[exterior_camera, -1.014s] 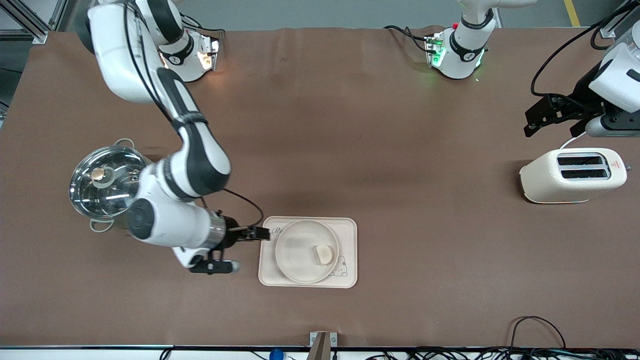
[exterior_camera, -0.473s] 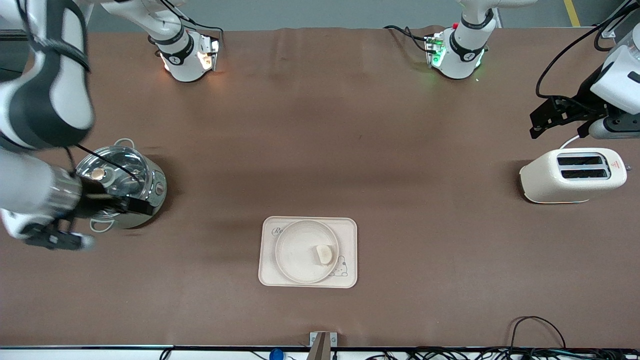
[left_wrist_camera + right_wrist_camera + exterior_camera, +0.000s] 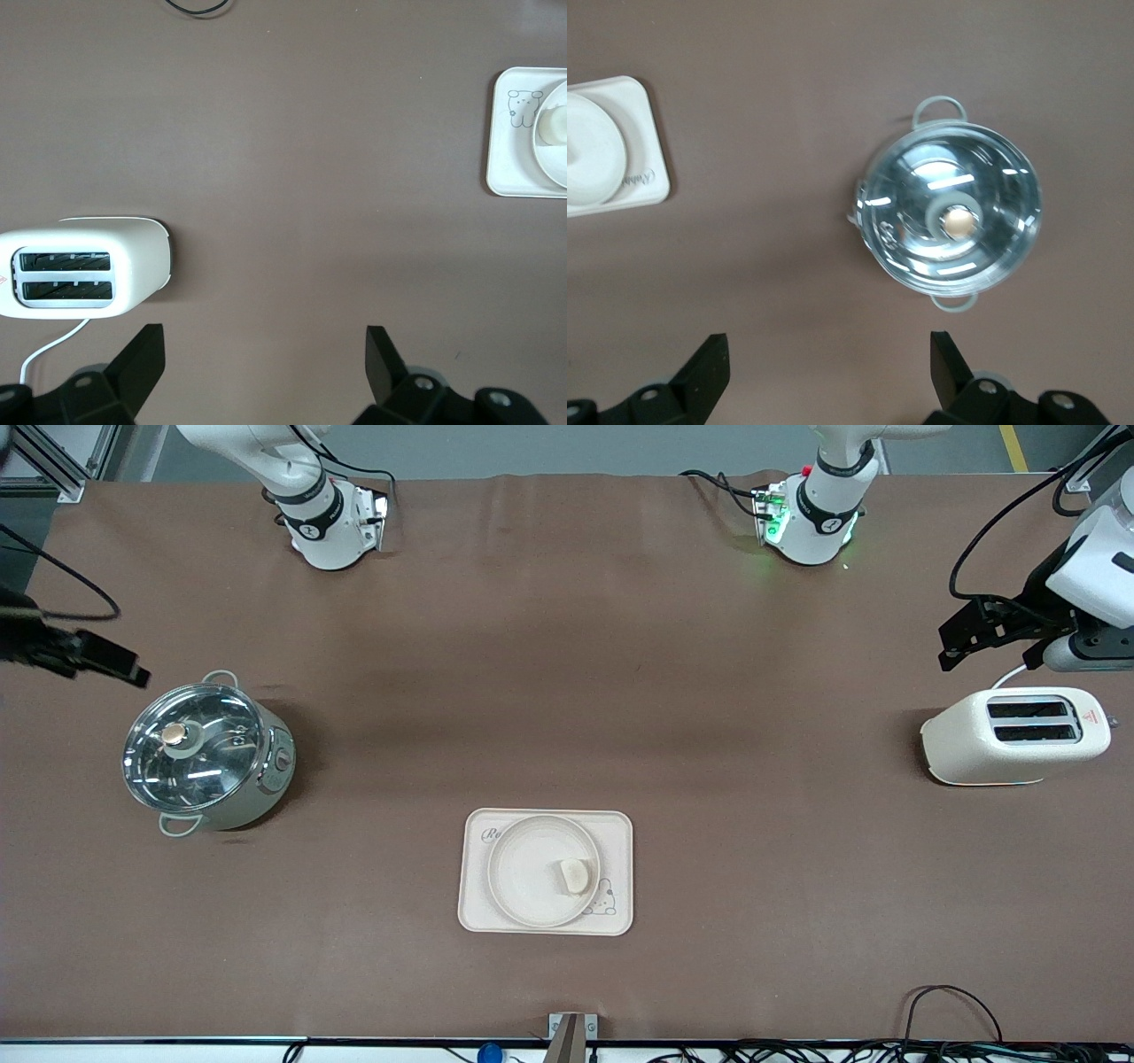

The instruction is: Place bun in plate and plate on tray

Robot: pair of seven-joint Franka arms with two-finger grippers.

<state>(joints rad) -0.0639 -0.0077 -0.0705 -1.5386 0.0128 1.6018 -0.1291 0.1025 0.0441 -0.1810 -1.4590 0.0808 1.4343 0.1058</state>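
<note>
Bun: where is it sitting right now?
In the front view the bun lies in the plate, on the plate's side toward the left arm's end of the table. The plate sits on the tray, next to the bunny drawing.

Both arm bases (image 3: 328, 522) glossy white, black joint rings with small round logo marks. Left arm base (image 3: 811, 522) – green indicator glow, black cables at its side. Left gripper (image 3: 266, 376) and right gripper (image 3: 828, 376) matte black, wedge-shaped fingers (image 3: 146, 354), round screws in mounts. Black cable loops along left wrist (image 3: 1085, 593).
</note>
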